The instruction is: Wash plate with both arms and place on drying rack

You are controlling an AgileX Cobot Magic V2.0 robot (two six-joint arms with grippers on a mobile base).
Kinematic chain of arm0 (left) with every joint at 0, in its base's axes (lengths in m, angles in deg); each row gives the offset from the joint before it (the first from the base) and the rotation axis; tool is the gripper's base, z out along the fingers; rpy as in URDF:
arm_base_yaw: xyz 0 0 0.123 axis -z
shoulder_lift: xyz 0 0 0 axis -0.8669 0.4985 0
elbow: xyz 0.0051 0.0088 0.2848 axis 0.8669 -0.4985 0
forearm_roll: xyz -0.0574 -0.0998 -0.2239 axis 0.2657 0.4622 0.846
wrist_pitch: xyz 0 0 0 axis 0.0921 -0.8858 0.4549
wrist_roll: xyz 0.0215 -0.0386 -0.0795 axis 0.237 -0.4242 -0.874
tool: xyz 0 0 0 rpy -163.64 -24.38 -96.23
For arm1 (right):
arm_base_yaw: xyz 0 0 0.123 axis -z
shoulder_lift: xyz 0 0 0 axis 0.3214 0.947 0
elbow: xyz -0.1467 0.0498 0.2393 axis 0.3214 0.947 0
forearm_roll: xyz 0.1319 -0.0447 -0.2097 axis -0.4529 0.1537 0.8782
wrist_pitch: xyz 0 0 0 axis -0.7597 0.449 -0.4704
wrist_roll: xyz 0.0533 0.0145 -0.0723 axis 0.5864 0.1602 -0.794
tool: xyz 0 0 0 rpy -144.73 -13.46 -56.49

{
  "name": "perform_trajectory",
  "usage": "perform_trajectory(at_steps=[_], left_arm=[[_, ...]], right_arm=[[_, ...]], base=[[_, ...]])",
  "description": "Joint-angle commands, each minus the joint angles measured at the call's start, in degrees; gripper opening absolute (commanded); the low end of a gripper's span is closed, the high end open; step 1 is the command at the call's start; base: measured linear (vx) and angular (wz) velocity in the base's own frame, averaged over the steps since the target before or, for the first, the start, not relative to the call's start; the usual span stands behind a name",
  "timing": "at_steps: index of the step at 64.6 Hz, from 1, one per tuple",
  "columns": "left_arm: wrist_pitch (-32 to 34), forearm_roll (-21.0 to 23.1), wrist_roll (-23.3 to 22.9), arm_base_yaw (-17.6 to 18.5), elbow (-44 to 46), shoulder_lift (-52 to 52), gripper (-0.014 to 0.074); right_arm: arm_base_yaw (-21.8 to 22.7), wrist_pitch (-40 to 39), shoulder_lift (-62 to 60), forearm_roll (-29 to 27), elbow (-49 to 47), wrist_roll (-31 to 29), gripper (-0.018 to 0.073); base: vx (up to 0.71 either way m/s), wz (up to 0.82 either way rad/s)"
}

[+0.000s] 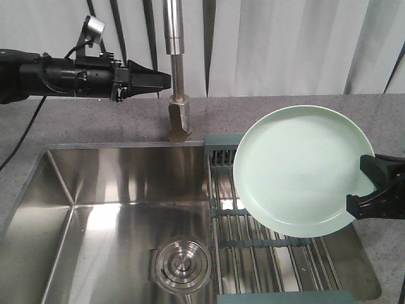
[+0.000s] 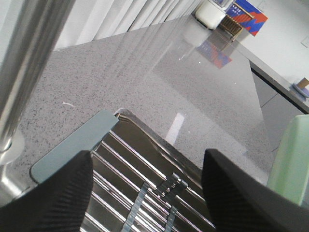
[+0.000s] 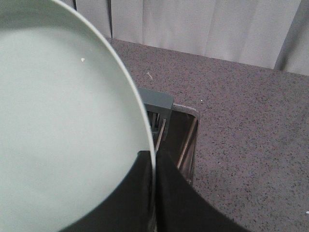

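Two black arms [image 1: 50,76]: one reaches in at 10 o'clock and one at 4 o'clock in the front view
Left gripper [image 1: 166,79]: level above the grey counter [image 1: 95,120], pointing at the steel faucet [image 1: 176,38]; its fingers [image 2: 48,198] are spread wide with nothing between them
Right gripper [image 1: 369,190]: its fingers [image 3: 178,203] pinch the plate's rim at the plate's 4 o'clock edge
Plate [image 1: 297,168]: pale mint-green, round, tilted up so its face shows, at 3 o'clock in the front view, over the rack; whether its lower edge touches the rods cannot be told
Drying rack [image 1: 272,250]: steel rods in a teal-grey frame, lying across the sink's right side
Sink [image 1: 95,202]: stainless steel, with a round drain strainer [image 1: 183,266] at 6 o'clock
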State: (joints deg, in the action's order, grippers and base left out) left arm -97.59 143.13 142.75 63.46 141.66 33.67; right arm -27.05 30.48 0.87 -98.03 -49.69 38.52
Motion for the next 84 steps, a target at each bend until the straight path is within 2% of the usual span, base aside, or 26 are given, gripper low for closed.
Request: perform_trajectory(at_steps=[1,28,58,84], left_arm=[[-3.4,4.7,0.2,1.2,4.7,-0.9,0.0471],[-3.4,4.8,-1.1,2.6,14.4,6.6,0.0471],[-3.4,7.2,-1.0,2.6,15.1,10.7,0.0471],[-3.4,6.6,-1.5,2.6,15.1,10.7,0.0471]], right_arm=[[0.1,-4.2,-0.8,-0.3,-1.5,-0.3,-0.0010],[0.1,-4.2,-0.8,-0.3,-1.5,-0.3,-0.0010],[0.1,-4.2,-0.8,-0.3,-1.5,-0.3,-0.0010],[0.1,-4.2,-0.8,-0.3,-1.5,-0.3,-0.0010]], base=[[0.00,0.00],[0.00,0.00],[0.00,0.00],[0.00,0.00]])
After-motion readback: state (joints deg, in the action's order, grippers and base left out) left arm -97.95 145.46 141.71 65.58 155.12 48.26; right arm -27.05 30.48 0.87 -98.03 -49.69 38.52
